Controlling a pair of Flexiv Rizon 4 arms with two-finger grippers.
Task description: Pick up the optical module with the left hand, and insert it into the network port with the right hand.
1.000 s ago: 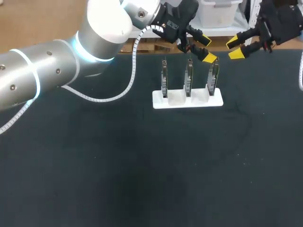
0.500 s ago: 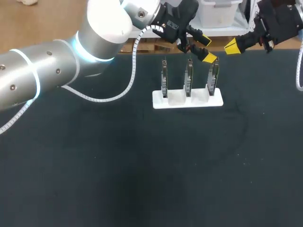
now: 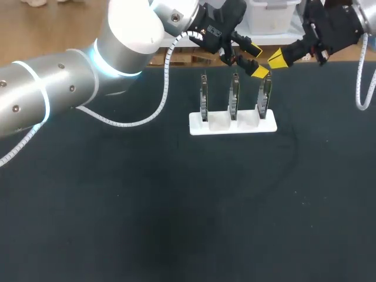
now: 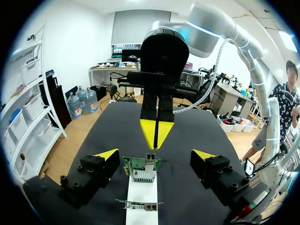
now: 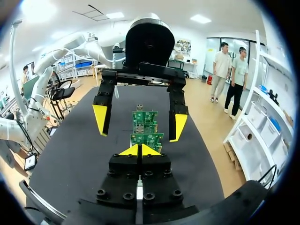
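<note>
A white rack point(image 3: 232, 124) holds three upright green network cards point(image 3: 234, 97). My left gripper point(image 3: 257, 60) hangs open just behind the rightmost card point(image 3: 265, 97). From the left wrist, that card's top edge with its metal port point(image 4: 150, 158) stands between the spread fingers point(image 4: 107, 154) without touching them. My right gripper point(image 3: 277, 58) is shut and empty, its yellow tips pointing at the left gripper from the right. It faces the left wrist camera as the right gripper point(image 4: 157, 132). Ahead of my right gripper point(image 5: 139, 150) are the open left gripper point(image 5: 139, 123) and the cards point(image 5: 146, 139). I cannot make out a separate optical module.
The black table mat point(image 3: 188, 205) spreads wide in front of the rack. The left arm's white coiled cable point(image 3: 147, 120) droops to the mat left of the rack. The mat's far edge runs just behind both grippers.
My right gripper went from open to shut and has moved left, toward the left gripper and the rack. The left arm and the cards have stayed still.
</note>
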